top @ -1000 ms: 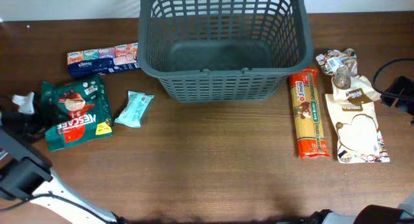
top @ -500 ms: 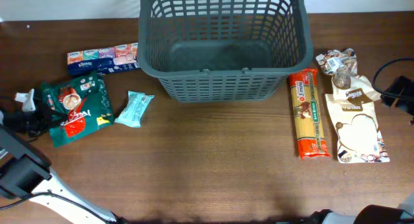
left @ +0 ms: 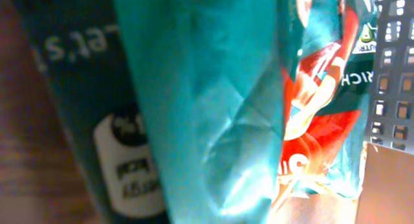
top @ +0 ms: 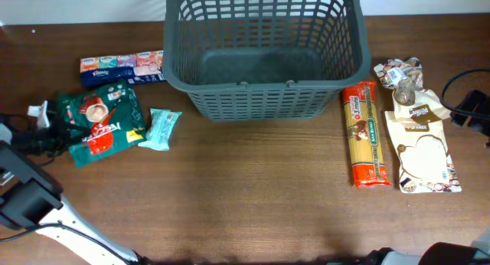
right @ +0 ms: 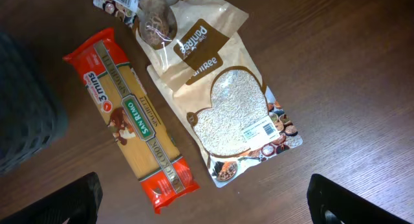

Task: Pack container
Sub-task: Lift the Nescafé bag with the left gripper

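Note:
The container (top: 260, 50), a big dark grey lattice basket, stands with nothing in it at the back centre of the table. My left gripper (top: 55, 133) is shut on the left edge of a green and red Nescafe coffee packet (top: 103, 123), which sits tilted at the far left. In the left wrist view that packet (left: 310, 88) fills the frame and hides the fingers; a strip of the container (left: 394, 68) shows at the right. My right gripper (right: 210, 208) hangs open above the table to the right of a spaghetti pack (right: 136, 120) and a rice bag (right: 233, 114).
A small light teal packet (top: 161, 128) lies against the coffee packet's right side. A tissue multipack (top: 122, 67) sits left of the basket. On the right lie the spaghetti pack (top: 364, 135), the rice bag (top: 421, 150) and a clear snack bag (top: 402, 72).
The left gripper has shut on the coffee packet and pulled it up and to the right, turning it until it touches the teal packet. The right side is unchanged.

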Robot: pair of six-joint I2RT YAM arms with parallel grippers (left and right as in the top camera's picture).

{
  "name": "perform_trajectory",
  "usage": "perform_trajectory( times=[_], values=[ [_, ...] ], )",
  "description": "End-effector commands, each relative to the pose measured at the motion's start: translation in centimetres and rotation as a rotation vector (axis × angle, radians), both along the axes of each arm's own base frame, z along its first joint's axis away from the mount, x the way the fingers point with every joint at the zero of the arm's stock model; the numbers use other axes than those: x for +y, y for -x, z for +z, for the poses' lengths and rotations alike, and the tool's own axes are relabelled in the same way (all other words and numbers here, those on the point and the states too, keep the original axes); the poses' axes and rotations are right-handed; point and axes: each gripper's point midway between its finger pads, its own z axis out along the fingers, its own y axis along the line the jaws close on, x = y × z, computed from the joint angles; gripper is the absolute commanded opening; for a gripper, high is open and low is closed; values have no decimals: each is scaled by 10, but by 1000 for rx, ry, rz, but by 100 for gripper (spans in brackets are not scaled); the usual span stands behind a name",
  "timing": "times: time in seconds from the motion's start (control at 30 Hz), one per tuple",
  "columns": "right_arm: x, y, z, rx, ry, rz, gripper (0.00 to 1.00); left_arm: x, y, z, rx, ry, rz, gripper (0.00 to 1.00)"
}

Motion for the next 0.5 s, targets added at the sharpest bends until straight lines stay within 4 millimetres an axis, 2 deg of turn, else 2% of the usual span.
perform_trajectory(
  times=[0.0,0.2,0.47],
  values=[
    [0,1,4,-15,0,-4,99,-9,-15,53,-154,-28,-30,2],
    [0,1,4,-15,0,-4,99,-8,-16,119,-274,-156,-38,2],
    [0,1,4,-15,0,-4,99,-18,-5,215,-421,-298,0,2]
  ],
)
